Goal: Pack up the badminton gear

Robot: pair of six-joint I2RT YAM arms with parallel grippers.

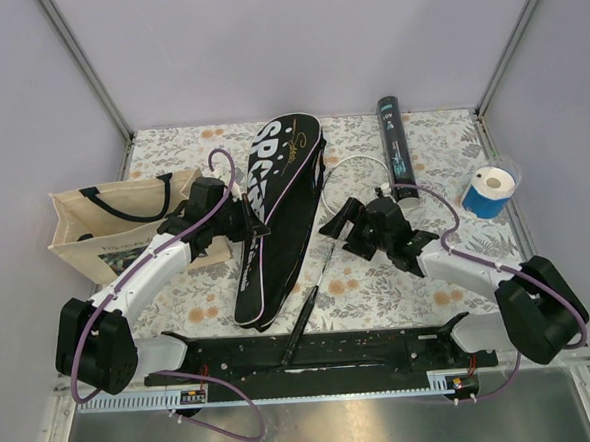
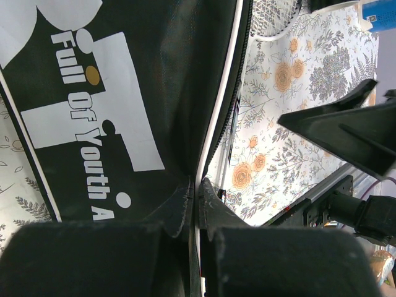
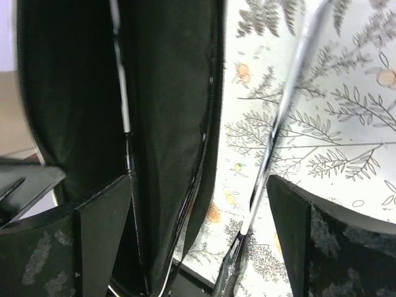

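The black "SPORT" racket cover lies lengthwise mid-table. My left gripper is shut on its white-piped edge, seen up close in the left wrist view on the cover. The silver racket's head lies right of the cover, its handle toward the near rail. My right gripper is open above the shaft. In the right wrist view the gripper spans the cover's zipper edge and the shaft. The black tube lies at the back right. No shuttlecocks show.
A beige tote bag with black handles stands at the left, beside my left arm. A blue and white roll sits at the right edge. A black rail runs along the near edge. Grey walls enclose the table.
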